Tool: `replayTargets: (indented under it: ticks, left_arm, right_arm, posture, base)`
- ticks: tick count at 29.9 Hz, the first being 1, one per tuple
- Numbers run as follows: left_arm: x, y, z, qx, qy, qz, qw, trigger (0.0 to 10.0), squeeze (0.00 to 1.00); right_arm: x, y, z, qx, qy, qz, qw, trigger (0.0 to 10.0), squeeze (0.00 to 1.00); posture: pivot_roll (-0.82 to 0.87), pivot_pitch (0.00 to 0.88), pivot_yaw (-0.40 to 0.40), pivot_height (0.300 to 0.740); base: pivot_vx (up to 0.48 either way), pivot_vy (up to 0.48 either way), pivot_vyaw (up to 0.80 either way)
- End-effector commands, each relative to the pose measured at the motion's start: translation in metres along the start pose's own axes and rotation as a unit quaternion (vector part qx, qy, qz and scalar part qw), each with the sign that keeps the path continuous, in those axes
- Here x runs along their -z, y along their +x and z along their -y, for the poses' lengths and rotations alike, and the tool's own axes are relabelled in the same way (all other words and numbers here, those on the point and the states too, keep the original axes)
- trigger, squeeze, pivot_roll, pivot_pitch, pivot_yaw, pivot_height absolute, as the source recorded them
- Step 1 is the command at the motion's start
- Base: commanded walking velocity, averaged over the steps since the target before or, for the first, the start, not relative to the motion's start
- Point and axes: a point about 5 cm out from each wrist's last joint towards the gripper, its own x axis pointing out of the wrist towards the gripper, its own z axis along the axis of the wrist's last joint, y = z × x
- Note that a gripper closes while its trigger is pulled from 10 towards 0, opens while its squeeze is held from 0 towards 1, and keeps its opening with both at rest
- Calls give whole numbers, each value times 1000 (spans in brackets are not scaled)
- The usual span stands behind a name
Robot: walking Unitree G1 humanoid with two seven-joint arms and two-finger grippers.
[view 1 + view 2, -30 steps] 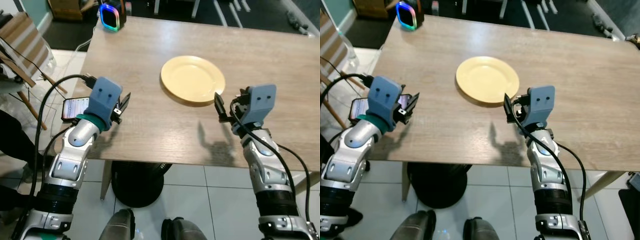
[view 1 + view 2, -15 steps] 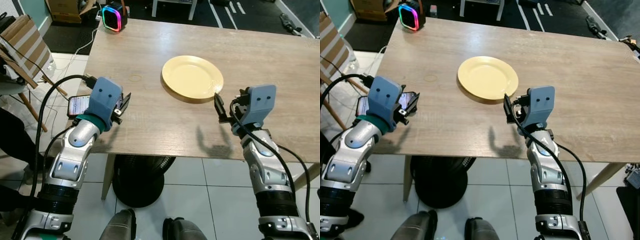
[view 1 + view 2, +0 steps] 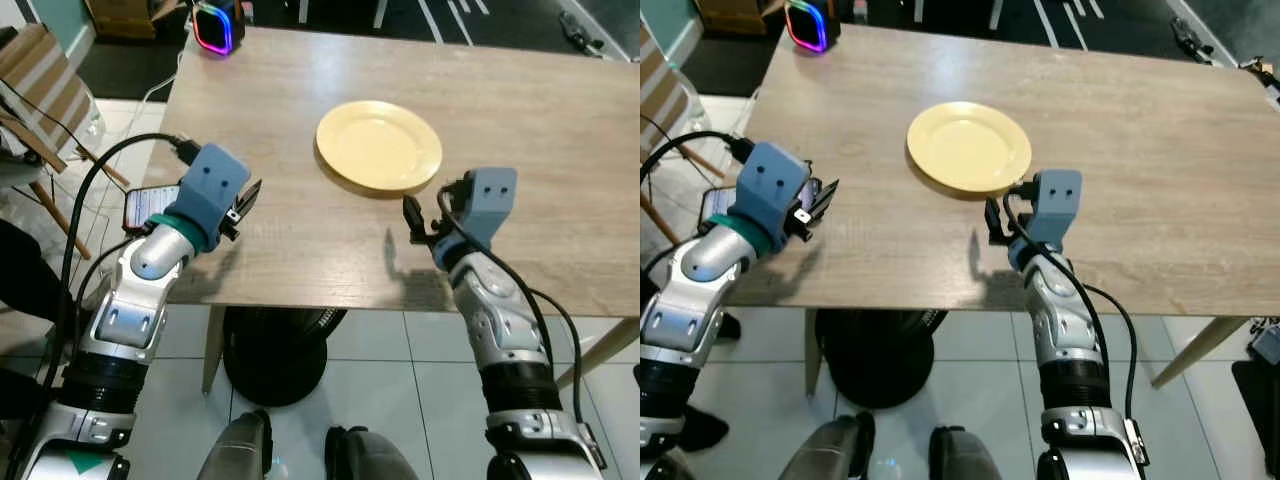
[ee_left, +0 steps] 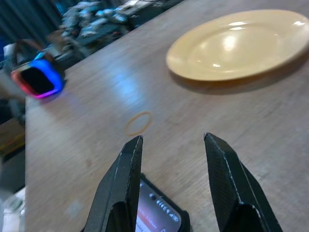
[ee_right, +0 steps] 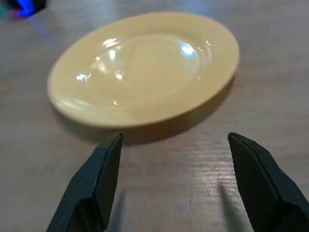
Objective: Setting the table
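Plate [image 3: 379, 146] handling: likely rigid, glazed and slippery, breakable if dropped — take hold at the raised near rim, one finger under the lip. It is round, pale yellow, glossy and empty, lying flat near the middle of the wooden table [image 3: 560, 150]. Right gripper [image 5: 176, 186] hangs just short of that rim, fingers spread wide; left gripper [image 4: 174, 186] is also spread, above a phone [image 4: 157, 215] — holding nothing.

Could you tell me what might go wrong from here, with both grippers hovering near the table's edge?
1. The phone lies at the table's left edge under the open left gripper; a nudge could push it off.
2. The open right gripper faces the yellow plate's low rim; the fingers may slide the plate rather than grasp it.
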Motion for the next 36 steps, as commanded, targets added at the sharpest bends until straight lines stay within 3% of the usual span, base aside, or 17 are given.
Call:
replayTargets:
  ticks: [1,2,10,19,20,22,23,24,25,26,27,29,30,36]
  left_arm:
    - [-10,0,2,27,-1,17,1000,10000,0]
    - [-19,0,-4,35,6,29,999,10000,0]
    - [-34,-6,-12,39,14,45,998,10000,0]
    - [-36,-14,-8,43,1,39,998,10000,0]
    - [-35,-16,-8,43,0,36,998,10000,0]
    - [-35,-17,-8,43,-2,34,998,10000,0]
    - [-35,-18,-8,41,-2,32,999,10000,0]
    - [-34,-19,-8,40,-1,31,999,10000,0]
    - [-34,-21,-9,37,-2,28,999,10000,0]
    - [-34,-22,-10,36,-2,27,999,10000,0]
    - [-34,-23,-10,32,-2,25,999,10000,0]
    - [-34,-24,-11,30,-3,23,999,10000,0]
    - [-34,-25,-11,28,-4,21,999,10000,0]
    - [-33,-27,-10,22,-7,15,1000,10000,0]
  right_arm:
    - [6,2,3,12,43,-15,999,10000,0]
    - [2,8,0,7,95,-12,995,10000,0]
    - [1,14,0,13,185,-27,982,10000,0]
    - [13,19,-4,29,210,-48,976,9686,0]
    - [14,20,-6,28,212,-51,975,7725,0]
    - [15,21,-8,27,215,-53,975,7725,0]
    - [16,22,-10,26,214,-57,975,4157,0]
    - [16,23,-11,25,213,-59,975,4157,0]
    - [17,24,-13,22,212,-62,975,3216,0]
    - [18,25,-14,21,212,-64,975,3216,0]
    - [18,26,-16,18,211,-67,975,1843,0]
    - [19,27,-17,17,211,-69,975,1843,0]
    - [19,27,-18,16,208,-71,975,0,0]
    - [20,29,-21,8,202,-74,976,0,0]
  posture:
    - [130,172,-17,740]
    - [144,181,-13,740]
    - [176,218,-5,740]
    - [201,235,-5,740]
    - [208,235,-7,740]
    - [208,235,-7,740]
    - [223,237,-10,740]
    - [223,237,-10,740]
    - [233,238,-14,740]
    - [235,238,-14,740]
    - [240,239,-17,740]
    - [240,239,-17,740]
    - [240,239,-17,740]
    - [241,243,-20,740]
  base:
    - [0,0,0]
    - [0,0,0]
    - [0,0,0]
    - [0,0,0]
    - [0,0,0]
    - [0,0,0]
    - [0,0,0]
    - [0,0,0]
    - [0,0,0]
    - [0,0,0]
    - [0,0,0]
    - [0,0,0]
    - [0,0,0]
    - [0,0,0]
